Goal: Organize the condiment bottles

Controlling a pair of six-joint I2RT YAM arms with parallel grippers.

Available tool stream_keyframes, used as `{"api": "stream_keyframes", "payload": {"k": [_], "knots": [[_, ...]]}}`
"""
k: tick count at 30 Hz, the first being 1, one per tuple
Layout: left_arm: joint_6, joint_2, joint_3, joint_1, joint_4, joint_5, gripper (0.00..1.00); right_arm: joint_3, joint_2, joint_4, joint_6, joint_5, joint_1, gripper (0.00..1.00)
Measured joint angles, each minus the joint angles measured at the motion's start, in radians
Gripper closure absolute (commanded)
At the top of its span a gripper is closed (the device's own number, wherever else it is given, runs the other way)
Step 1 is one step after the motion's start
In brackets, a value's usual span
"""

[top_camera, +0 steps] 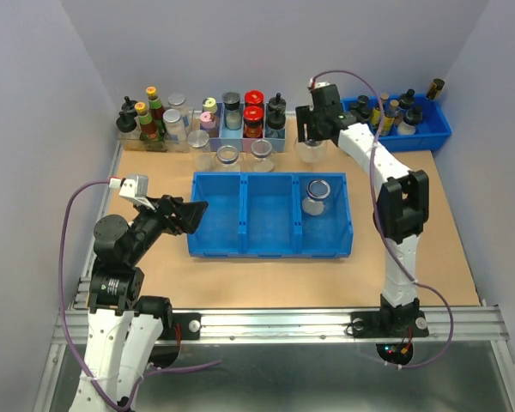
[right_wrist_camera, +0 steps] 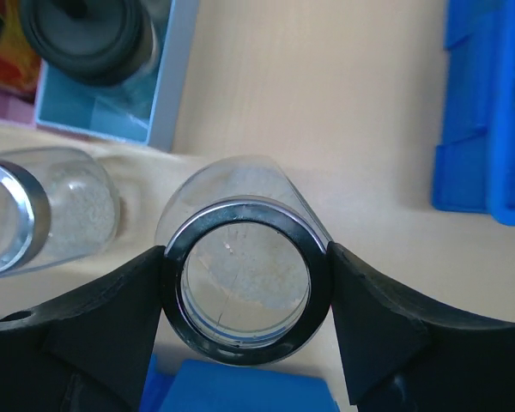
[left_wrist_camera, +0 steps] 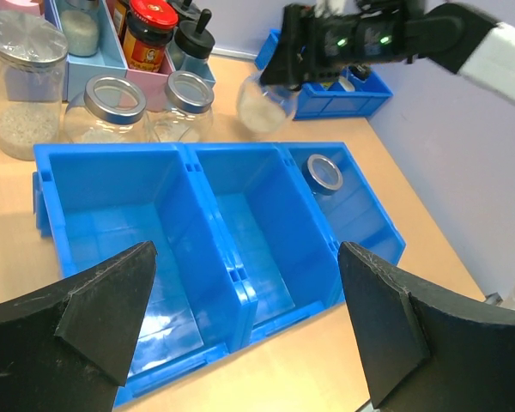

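**Q:** Left gripper [top_camera: 191,215], what is it doing?

**A:** Its jaws are spread wide with nothing between them. It hangs by the near-left corner of the tray [top_camera: 270,176].

**Q:** And the tray?

**A:** Smooth blue plastic with three boxy compartments. The left and middle ones hold nothing. The right one holds a jar [top_camera: 317,196] of clear glass with a round silvery rim.

**Q:** What is behind it?

**A:** On the tan table [top_camera: 412,257], just past the tray's far wall, two open jars [top_camera: 227,155] [top_camera: 262,151] stand side by side with pale grains inside. Left of them is the lidded jar [left_wrist_camera: 21,86], with a flat silver lid and the same grains.

**Q:** And the right gripper [right_wrist_camera: 246,257]?

**A:** Its black fingers [right_wrist_camera: 112,326] clamp the rim of the held jar [right_wrist_camera: 232,184], one on each side, beyond the tray's far-right corner. The glass is tilted. I cannot tell whether its base touches the table.

**Q:** Is anything crowding it?

**A:** The nearer open jar stands just to its left. A pastel organizer [top_camera: 240,129] with red-lidded pots [top_camera: 254,116] and a black-capped bottle [top_camera: 276,116] sits close behind. Farther right at the back is a blue bin [top_camera: 438,133] of small dark bottles.
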Motion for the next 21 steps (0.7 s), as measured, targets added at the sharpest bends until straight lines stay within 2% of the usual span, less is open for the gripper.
{"api": "stream_keyframes", "payload": {"k": [7,11,14,21], "knots": [[-0.001,-0.007,0.0,0.0,0.001,-0.008,0.01,-0.024,-0.278,0.008,0.089,0.118,-0.001,1.0],[-0.008,-0.012,0.0,0.0,0.01,-0.01,0.01,-0.185,-0.487,0.037,0.127,0.108,0.0,1.0],[-0.015,-0.011,0.0,0.0,0.017,-0.007,0.01,-0.39,-0.675,0.032,0.143,0.015,-0.001,1.0],[-0.034,-0.009,-0.014,0.0,0.055,0.004,0.01,-0.721,-0.947,-0.055,0.147,-0.23,0.002,0.99]]}}
